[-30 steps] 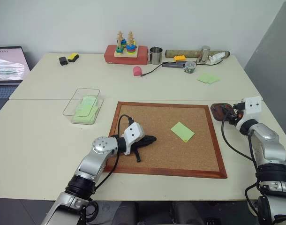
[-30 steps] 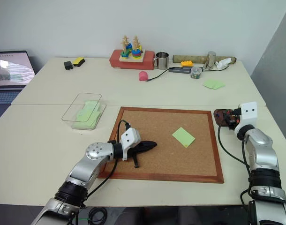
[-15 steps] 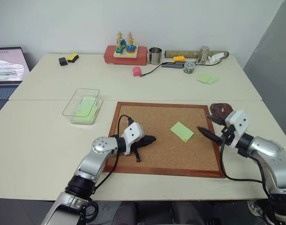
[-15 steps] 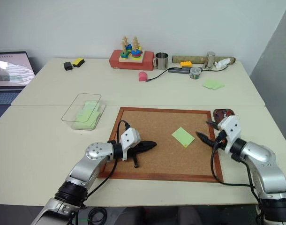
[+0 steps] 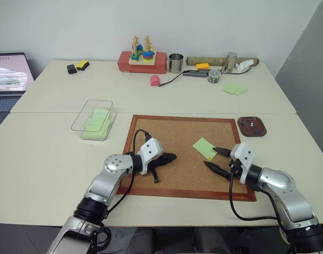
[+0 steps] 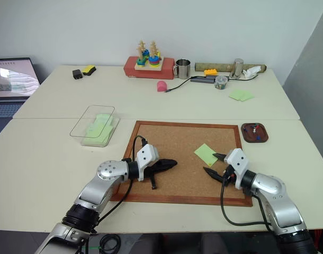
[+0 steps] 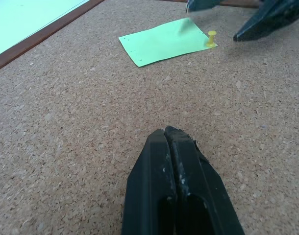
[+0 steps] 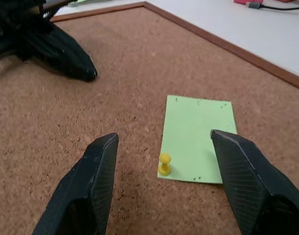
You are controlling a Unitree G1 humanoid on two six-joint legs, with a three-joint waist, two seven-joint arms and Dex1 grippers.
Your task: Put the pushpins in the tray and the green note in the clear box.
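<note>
1. Pins, mostly done: tray, mid-right of the head views just off the cork board's right frame edge, is already holding a few pushpins. Am seeing tiny red/white/blue specks, prob 3, too small to count for sure.
2. One pin left: yellow pushpin is still standing in the corner of the green note, pinning it to the cork. It's showing in both wrist views; just a small yellow dot in the head views.
3. Note not started: it's lying flat on the board, center-right in the head views, well apart from the clear box at mid-left, off the board's left side.
4. Box is sitting w/ pale green paper inside it; can't tell if it's open or lidded.
5. Right gripper is hanging over the note's near corner, fingers spread wide either side of the yellow pin, nothing in them and no contact that I can see.
6. Left gripper is resting low over bare cork left of center, fingers pressed together, empty, tips aiming toward the note.
7. Judging what's remaining: pull yellow pin → tray, then lift note → box. Thin flat paper is prob going to be the fiddly part, needs an edge to get under.
</note>
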